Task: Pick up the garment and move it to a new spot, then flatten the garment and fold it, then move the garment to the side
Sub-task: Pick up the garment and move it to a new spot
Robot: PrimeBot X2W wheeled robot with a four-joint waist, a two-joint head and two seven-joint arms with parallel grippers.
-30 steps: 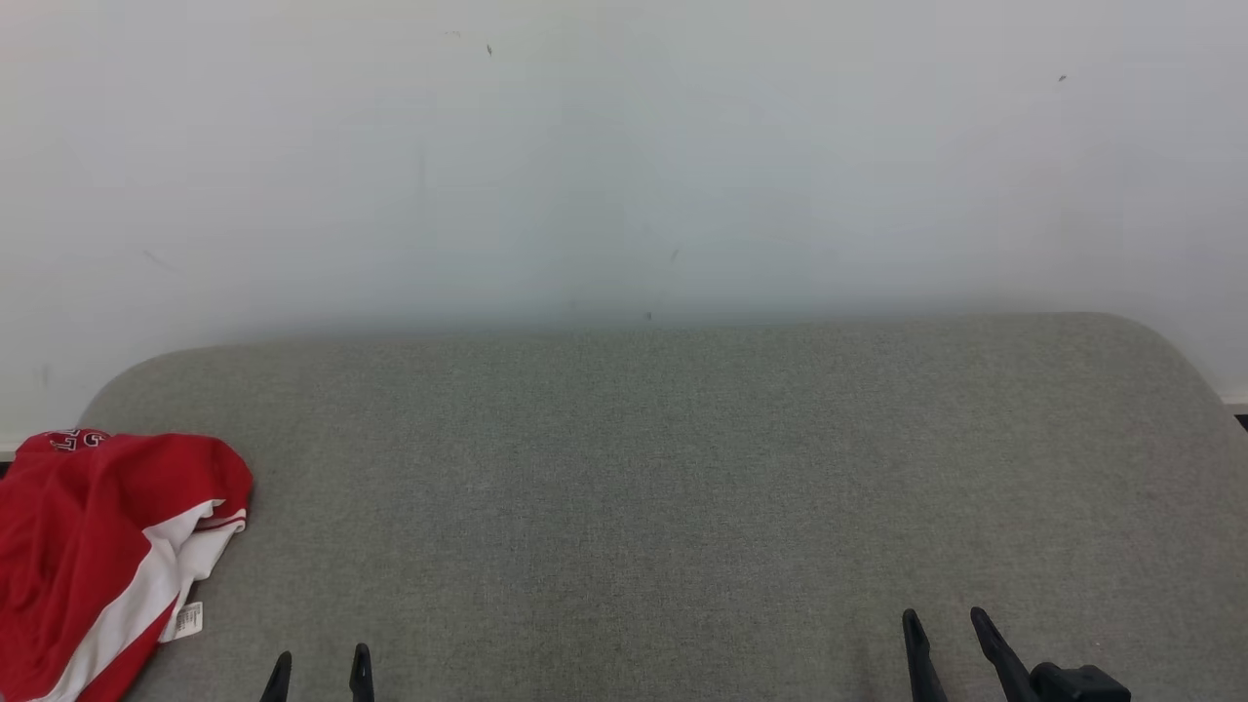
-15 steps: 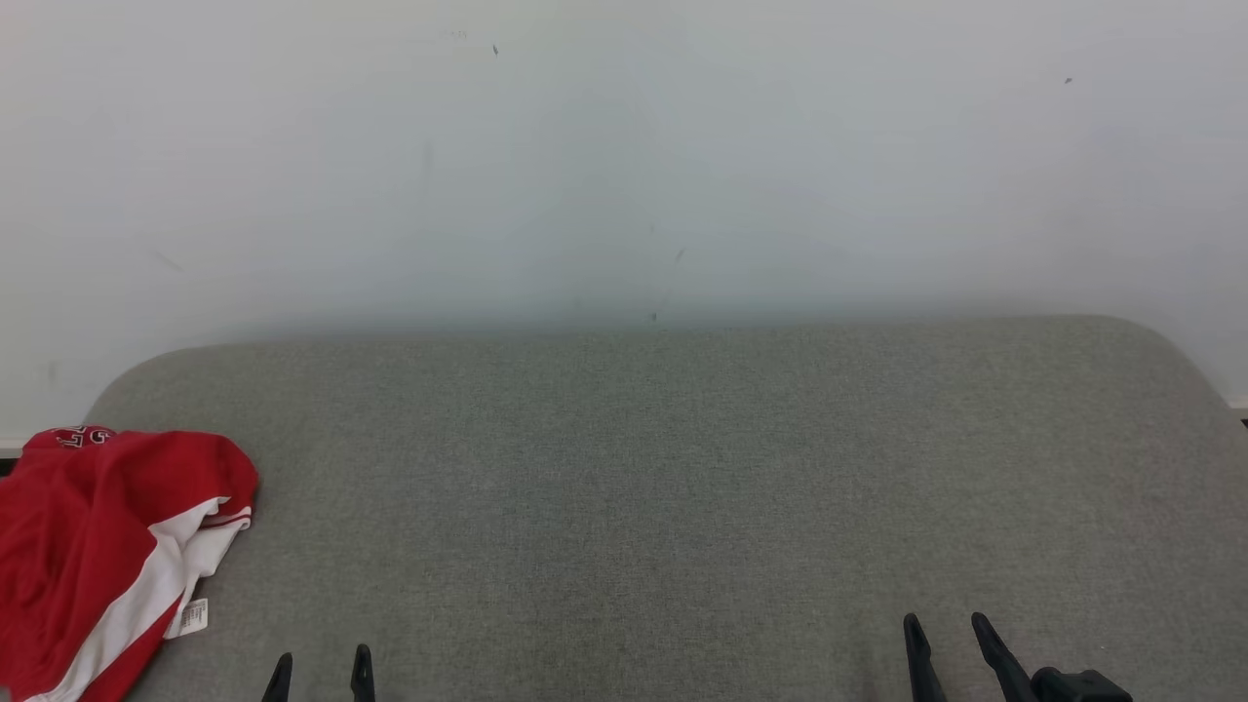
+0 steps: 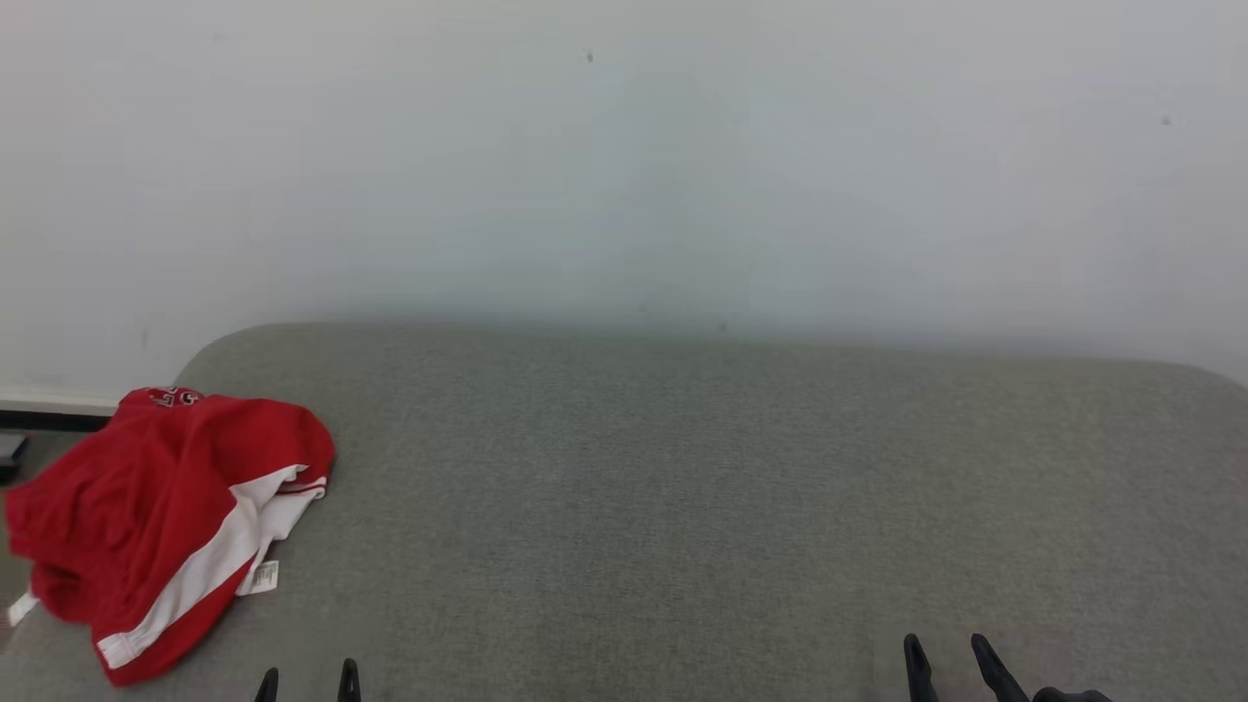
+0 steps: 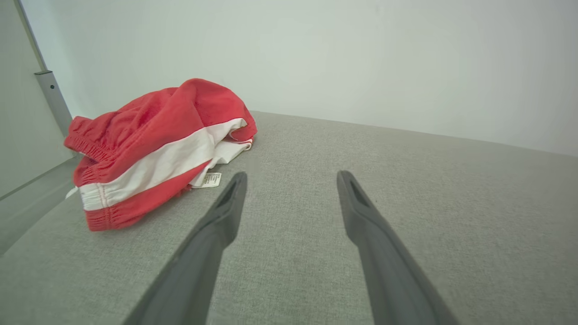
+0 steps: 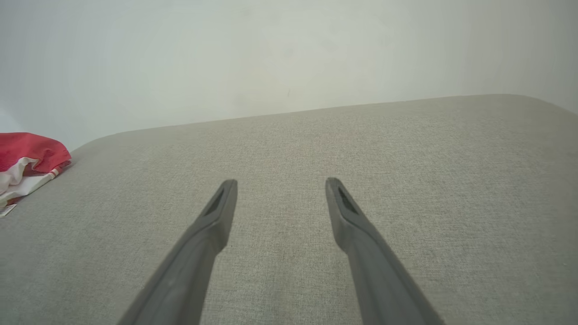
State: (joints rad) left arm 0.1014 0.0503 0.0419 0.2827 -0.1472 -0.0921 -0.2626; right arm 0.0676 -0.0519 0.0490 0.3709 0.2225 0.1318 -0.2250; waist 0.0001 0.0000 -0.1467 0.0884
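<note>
The garment [image 3: 166,517] is a crumpled pair of red shorts with a white stripe and a small white tag, lying at the left end of the grey cushion [image 3: 702,487]. In the left wrist view the garment [image 4: 158,149] sits ahead and to the left of my left gripper [image 4: 291,178], whose jaws stand open and empty. My left gripper [image 3: 306,675] shows as two fingertips at the lower left of the head view. My right gripper [image 3: 944,650] is at the lower right, open and empty, far from the garment [image 5: 27,158]. The right gripper [image 5: 281,185] hovers over bare cushion.
A pale wall [image 3: 624,156] runs right behind the cushion. The cushion's rounded left end [image 3: 195,356] is just beyond the garment, with a strip of floor and baseboard [image 3: 49,414] past it. A grey post [image 4: 53,97] stands at the left.
The head camera has turned to the left, so the whole picture shifted right and the garment shows more fully. Both grippers stay open low in the view.
</note>
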